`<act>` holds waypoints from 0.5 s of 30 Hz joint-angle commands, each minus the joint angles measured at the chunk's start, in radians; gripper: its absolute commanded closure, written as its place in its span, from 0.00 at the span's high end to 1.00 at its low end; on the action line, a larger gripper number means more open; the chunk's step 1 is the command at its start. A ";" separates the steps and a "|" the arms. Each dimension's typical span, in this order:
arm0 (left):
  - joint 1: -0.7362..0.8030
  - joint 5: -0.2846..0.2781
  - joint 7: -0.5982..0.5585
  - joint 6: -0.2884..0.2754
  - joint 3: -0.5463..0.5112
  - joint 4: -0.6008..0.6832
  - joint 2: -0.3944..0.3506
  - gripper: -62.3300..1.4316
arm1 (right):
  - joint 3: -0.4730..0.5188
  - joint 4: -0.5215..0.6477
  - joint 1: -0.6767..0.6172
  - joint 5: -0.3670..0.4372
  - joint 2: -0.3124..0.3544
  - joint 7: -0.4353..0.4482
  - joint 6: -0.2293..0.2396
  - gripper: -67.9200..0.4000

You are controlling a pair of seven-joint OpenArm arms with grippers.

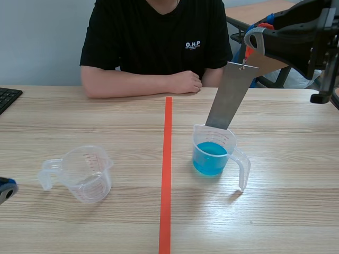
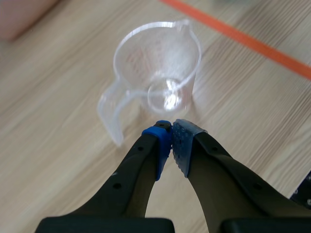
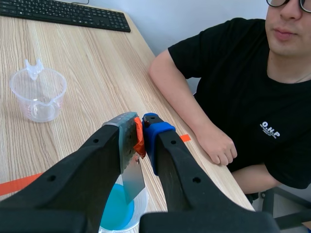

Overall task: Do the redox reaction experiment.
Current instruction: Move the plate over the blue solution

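The metal strip [image 1: 230, 95] hangs tilted, its top leaning toward 1 o'clock, hung at its upper end from an orange-red piece pinched between the pads of the right gripper [image 1: 254, 39], which is held high over the far right of the table [image 1: 296, 211]. The strip's lower end meets the far rim of the clear measuring cup [image 1: 214, 153] below it; from here I cannot tell whether the metal touches the blue liquid [image 1: 210, 159] that fills the lower part of that cup. The cup stands just right of the orange-red tape line [image 1: 167, 174], its handle pointing to about 4 o'clock, with bare wood between it and the table's right edge and more toward the near edge. At 9 o'clock from it, well across the tape, sits the second measuring cup [image 1: 87, 172] — clear, with nothing in it, handle out at 9 o'clock. The left gripper [image 1: 5, 189] lies low at about 8 o'clock from that cup, by the table's left edge, its blue pads pressed together on nothing; the cup stands just ahead of them, apart. A black keyboard [image 1: 8, 98] pokes in at 10 o'clock, at the left edge. At 12 o'clock a person [image 1: 156, 42] in a black shirt sits across the table — forearms folded on the far edge, well apart from both cups.
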 commanded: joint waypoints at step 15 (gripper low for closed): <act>-0.424 -0.040 -0.075 -0.113 0.253 0.083 0.014 0.10 | 0.013 0.001 0.012 0.012 0.000 0.019 -0.007 0.03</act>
